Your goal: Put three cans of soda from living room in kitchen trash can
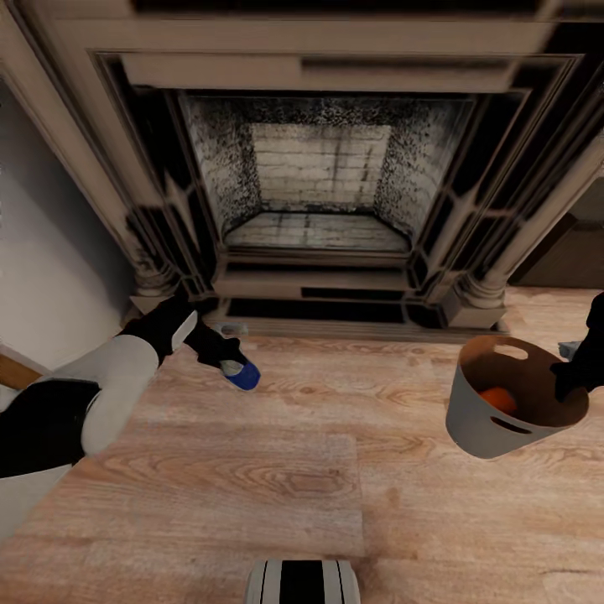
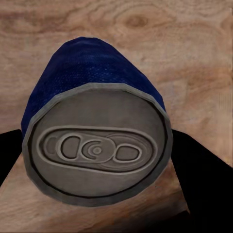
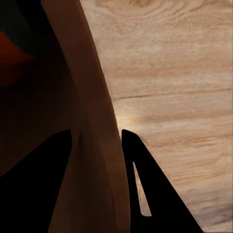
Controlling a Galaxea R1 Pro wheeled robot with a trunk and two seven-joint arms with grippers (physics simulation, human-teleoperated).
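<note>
Left gripper (image 1: 228, 359) jaws clamped on blue can (image 1: 242, 374), above wood floor (image 1: 335, 470) before fireplace (image 1: 319, 184) – right gripper (image 3: 97, 141) jaws pinching trash can (image 1: 478, 411) rim, orange can (image 1: 500, 399) inside

A dark blue soda can (image 1: 242, 374) with a silver top is hanging tilted above the wood floor before the fireplace. The grey bin (image 1: 486, 419) is leaning, holding an orange can (image 1: 500, 399) inside.
</note>
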